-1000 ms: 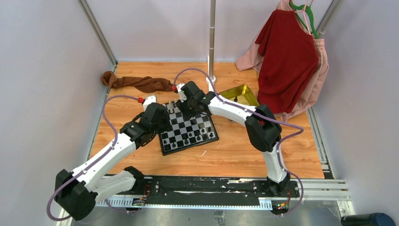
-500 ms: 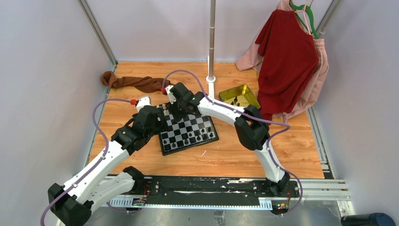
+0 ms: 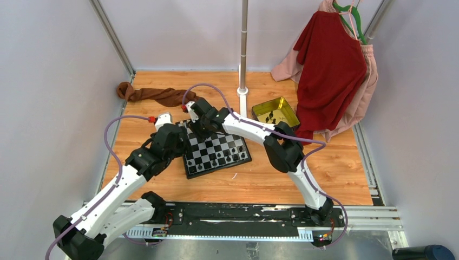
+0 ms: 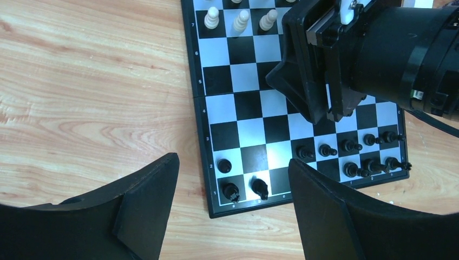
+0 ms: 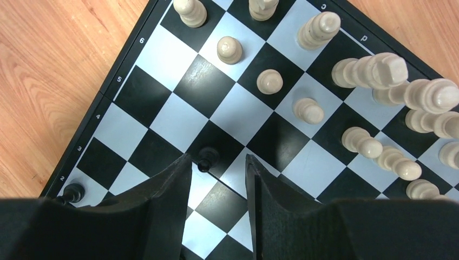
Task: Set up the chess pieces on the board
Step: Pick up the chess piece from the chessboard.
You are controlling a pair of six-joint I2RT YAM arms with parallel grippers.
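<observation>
The checkered board (image 3: pixel 233 140) lies mid-table, and also shows in the left wrist view (image 4: pixel 246 86) and the right wrist view (image 5: pixel 178 81). Several cream pieces (image 5: pixel 373 70) stand on its far rows and several black pieces (image 4: pixel 352 157) on its near rows. My right gripper (image 5: pixel 218 160) is open with a narrow gap, low over the board's far left part (image 3: pixel 197 127). A black pawn (image 5: pixel 206 158) stands at its fingertips, ungripped. My left gripper (image 4: pixel 233 206) is open and empty high above the board's left edge, well clear of the pieces (image 4: pixel 245 188).
A yellow-gold tin (image 3: pixel 275 111) holding a few dark pieces sits right of the board. A brown cloth (image 3: pixel 157 95) lies at the back left. A metal pole (image 3: pixel 243 49) stands behind the board. Red and pink clothes (image 3: pixel 330 70) hang at the back right.
My right gripper has moved left across the board toward its far left corner. My left arm has shifted only slightly to the left, still over the board's left edge.
</observation>
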